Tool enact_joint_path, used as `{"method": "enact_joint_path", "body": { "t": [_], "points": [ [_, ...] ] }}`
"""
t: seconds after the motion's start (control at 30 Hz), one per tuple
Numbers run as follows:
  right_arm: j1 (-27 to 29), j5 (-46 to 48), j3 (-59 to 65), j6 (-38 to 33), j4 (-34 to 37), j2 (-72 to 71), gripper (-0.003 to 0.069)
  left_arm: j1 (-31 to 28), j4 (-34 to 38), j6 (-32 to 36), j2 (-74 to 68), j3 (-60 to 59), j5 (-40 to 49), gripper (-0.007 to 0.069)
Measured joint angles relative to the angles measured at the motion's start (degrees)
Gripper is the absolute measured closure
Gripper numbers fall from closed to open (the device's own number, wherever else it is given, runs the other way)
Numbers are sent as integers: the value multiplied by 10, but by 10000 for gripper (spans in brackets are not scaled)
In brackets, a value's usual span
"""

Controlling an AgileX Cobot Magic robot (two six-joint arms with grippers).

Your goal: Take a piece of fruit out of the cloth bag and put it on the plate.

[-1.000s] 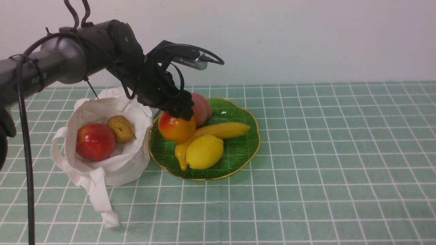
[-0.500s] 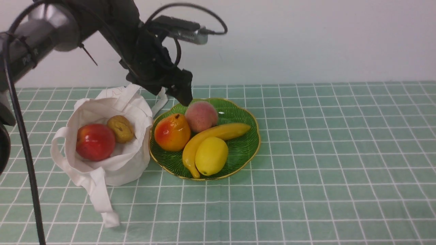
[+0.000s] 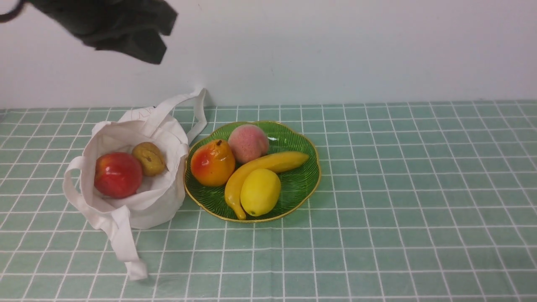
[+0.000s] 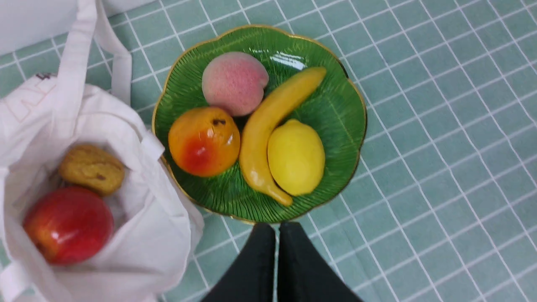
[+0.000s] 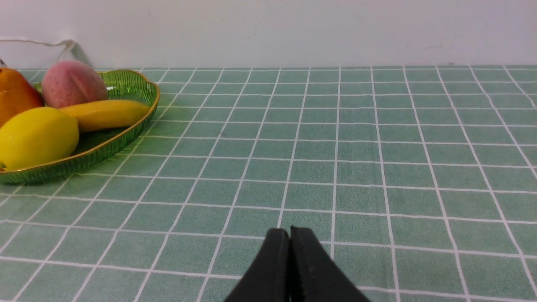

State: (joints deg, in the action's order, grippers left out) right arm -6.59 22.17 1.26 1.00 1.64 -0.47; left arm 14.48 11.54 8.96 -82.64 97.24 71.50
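Left gripper (image 4: 277, 228): my jaws are pressed together with only a hairline gap between them, and nothing is in them. In my wrist view they hang high over the front rim of the plate (image 4: 338, 110). In the front view my left arm (image 3: 121, 25) is a blurred dark mass, well above the table's back left corner.

Right gripper (image 5: 289, 233): jaws closed against each other and empty, low over bare green checked tablecloth (image 5: 377, 147), well apart from the plate.

The piece of fruit (image 3: 212, 162): this glossy orange-yellow pear with a red blush stands on the plate, stem up, on the side nearest the cloth bag (image 3: 147, 205). It is just beside the peach (image 3: 248, 143) and the banana (image 3: 268, 163); I cannot confirm contact. A lemon (image 3: 260, 192) lies against the banana, toward the plate's front rim.

The plate sits left of centre, nearer the table's back edge. The cloth bag slumps open between it and the left edge, its cloth touching the plate's rim. Inside it lie a red apple (image 3: 118, 174) and a dull brown potato (image 3: 149, 158).
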Motion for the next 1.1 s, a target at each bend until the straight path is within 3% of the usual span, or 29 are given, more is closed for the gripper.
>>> {"method": "enact_joint_path", "body": {
  "t": [0.27,0.67,0.97,1.1],
  "points": [
    [0,0,0,0,0,0,671,0,1,4,220,-196,-47,632],
    [0,0,0,0,0,0,671,0,2,28,394,-268,-89,632],
    [0,0,0,0,0,0,671,0,-17,27,565,-467,-231,632],
    [0,0,0,0,0,0,671,-4,-33,27,671,-652,-376,632]
  ]
}}
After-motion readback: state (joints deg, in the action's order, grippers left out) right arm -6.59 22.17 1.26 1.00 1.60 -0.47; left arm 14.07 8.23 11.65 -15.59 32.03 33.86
